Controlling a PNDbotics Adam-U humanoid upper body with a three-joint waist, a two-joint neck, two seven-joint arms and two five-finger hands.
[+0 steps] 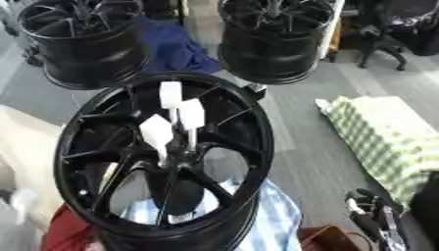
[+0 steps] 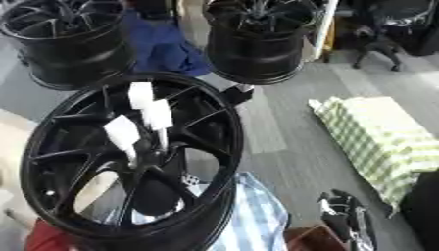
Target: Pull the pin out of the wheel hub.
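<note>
Robot hand [image 1: 377, 220] lower right, open, well apart from wheel hub [image 1: 163, 157] pins [image 1: 176, 120]

3 black wheel hubs [image 1: 163, 162] [image 1: 82, 41] [image 1: 274, 39], 3 white-tagged pins [image 1: 171, 95] [image 1: 191, 115] [image 1: 157, 131] in nearest hub, 2 checked cloths [image 1: 386, 137].

Three pins [image 1: 171, 120] stand in near wheel hub [image 1: 176, 157]; two wheels [image 1: 82, 41] behind; hand [image 1: 373, 220] lower right.
</note>
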